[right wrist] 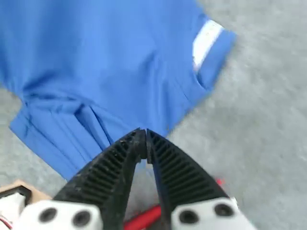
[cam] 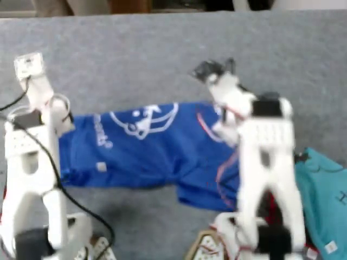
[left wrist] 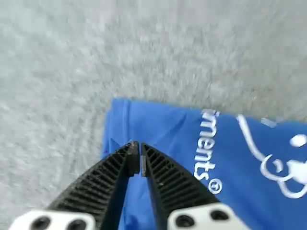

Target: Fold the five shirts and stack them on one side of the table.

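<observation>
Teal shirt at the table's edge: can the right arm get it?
Probably yes. The teal shirt lies uncovered beside that arm, but the right gripper is shut on nothing above the blue shirt and must open first.

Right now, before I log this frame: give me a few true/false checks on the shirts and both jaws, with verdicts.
1. A blue fabric shirt with a white printed logo lies spread across the grey fabric-covered table. True.
2. The left jaws stand wide open. False: they are closed, tips together over the blue shirt near its edge.
3. A teal fabric shirt lies at one edge of the table. True.
4. Five folded shirts are stacked on the table. False: no stack is visible, and the blue shirt lies spread out.
5. The right jaws are closed. True.
</observation>
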You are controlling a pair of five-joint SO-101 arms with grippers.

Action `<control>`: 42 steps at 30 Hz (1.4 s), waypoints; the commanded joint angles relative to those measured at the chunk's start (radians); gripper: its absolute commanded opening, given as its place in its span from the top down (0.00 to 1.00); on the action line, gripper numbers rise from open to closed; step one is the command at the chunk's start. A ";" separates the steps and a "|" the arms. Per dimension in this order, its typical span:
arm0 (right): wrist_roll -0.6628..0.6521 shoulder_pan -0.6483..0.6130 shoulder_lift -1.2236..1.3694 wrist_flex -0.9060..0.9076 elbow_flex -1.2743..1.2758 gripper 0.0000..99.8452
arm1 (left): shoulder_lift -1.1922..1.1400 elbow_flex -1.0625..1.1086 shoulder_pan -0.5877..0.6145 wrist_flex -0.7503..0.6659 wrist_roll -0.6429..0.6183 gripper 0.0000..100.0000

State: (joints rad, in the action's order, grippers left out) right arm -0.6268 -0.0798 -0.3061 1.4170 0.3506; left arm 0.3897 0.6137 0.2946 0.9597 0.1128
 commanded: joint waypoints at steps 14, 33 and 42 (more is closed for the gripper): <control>0.060 0.001 0.739 -0.110 -0.452 1.00 | -0.572 -0.331 -0.008 -0.018 0.000 0.98; 0.044 -0.002 1.382 0.259 -1.546 1.00 | -1.015 -0.945 -0.009 0.132 -0.008 0.98; 0.048 -0.008 1.455 0.370 -1.814 1.00 | -1.119 -1.227 -0.012 0.235 -0.008 0.98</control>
State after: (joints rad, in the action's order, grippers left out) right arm -0.5731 -0.0936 1.1745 1.7683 -1.4062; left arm -0.7273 -0.4941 0.2869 1.1715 0.1097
